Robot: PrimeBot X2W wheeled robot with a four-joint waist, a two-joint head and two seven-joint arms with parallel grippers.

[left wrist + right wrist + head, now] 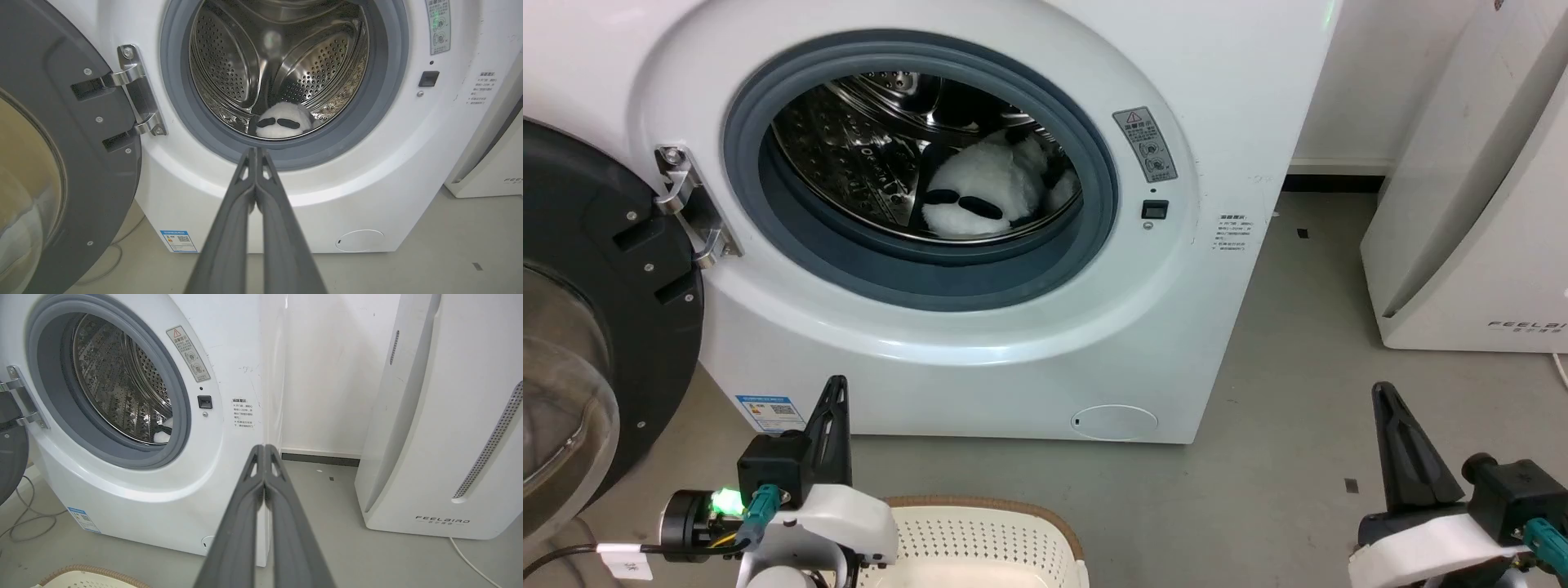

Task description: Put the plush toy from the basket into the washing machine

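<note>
The black-and-white plush toy (988, 192) lies inside the steel drum of the white washing machine (1241, 106), low and toward the front; its head (282, 122) peeks over the grey gasket, and a sliver of it (163, 430) is visible in the right wrist view. The black-framed door (596, 286) hangs wide open on the left. The cream basket (980, 539) with brown rim sits on the floor at the bottom edge, between the arms. My left gripper (836, 384) is shut and holds nothing, well short of the porthole. My right gripper (1380, 390) is shut too, low at the right.
A white slanted FEELBIRD appliance (1478, 220) stands right of the washer, with a strip of grey floor (1298, 367) between them. Cables (24, 514) lie on the floor under the open door. A basket corner (81, 575) lies well left of the right gripper.
</note>
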